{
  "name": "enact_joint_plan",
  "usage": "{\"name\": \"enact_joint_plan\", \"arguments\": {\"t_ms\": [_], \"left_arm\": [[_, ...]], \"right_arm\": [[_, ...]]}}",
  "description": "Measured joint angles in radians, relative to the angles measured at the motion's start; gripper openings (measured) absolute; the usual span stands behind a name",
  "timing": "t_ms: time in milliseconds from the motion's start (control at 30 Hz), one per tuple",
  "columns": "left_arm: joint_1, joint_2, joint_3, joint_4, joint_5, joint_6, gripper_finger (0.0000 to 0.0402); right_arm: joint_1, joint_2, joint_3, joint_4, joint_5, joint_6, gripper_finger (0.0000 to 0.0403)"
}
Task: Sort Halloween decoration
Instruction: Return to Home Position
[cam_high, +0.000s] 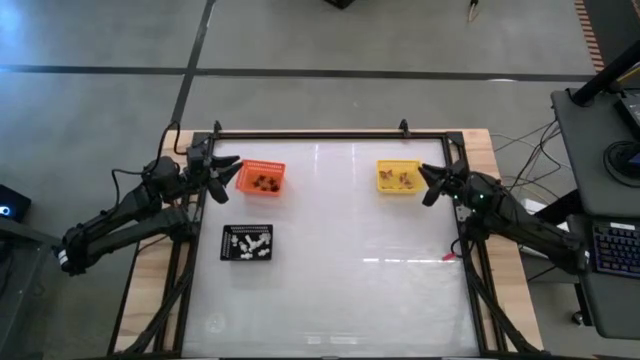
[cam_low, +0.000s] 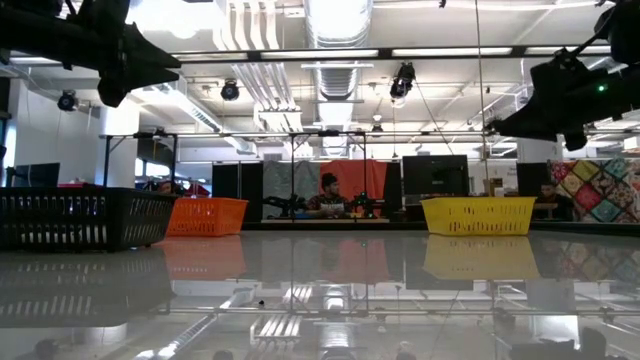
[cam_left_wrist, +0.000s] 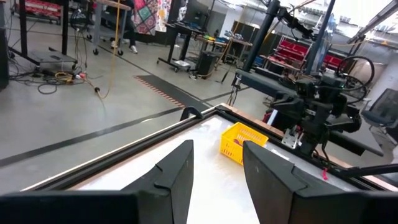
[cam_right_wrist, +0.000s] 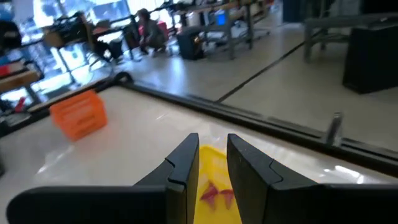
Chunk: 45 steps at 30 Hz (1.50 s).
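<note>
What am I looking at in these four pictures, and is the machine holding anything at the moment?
It is a robot with two dark arms at a white table, each ending in a two-finger gripper. One picture looks straight down, one looks level across the tabletop, and two come from cameras on the wrists. Three small trays lie on the table: the orange tray holds dark trinkets, the yellow tray brownish trinkets, the black tray white trinkets. The left gripper hovers by the orange tray, the right gripper by the yellow tray; both are open and hold nothing.
</note>
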Motion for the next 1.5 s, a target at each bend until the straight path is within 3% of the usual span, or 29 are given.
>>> {"name": "enact_joint_plan", "arguments": {"t_ms": [133, 300, 567, 1500], "left_arm": [[0.000, 0.000, 0.000, -0.001, 0.018, -0.009, 0.0121], [0.000, 0.002, 0.000, 0.001, 0.024, -0.030, 0.0121], [-0.001, 0.006, 0.000, -0.013, 0.025, -0.031, 0.0121], [-0.001, 0.006, 0.000, -0.021, 0.026, -0.134, 0.0121]], "right_arm": [[0.000, -0.069, -0.013, -0.009, 0.014, -0.003, 0.0073], [0.000, -0.068, -0.014, -0.019, -0.010, -0.018, 0.0073], [0.000, -0.069, -0.016, 0.017, -0.210, -0.068, 0.0073], [0.000, -0.054, -0.111, 0.227, -0.215, -0.158, 0.0073]]}}
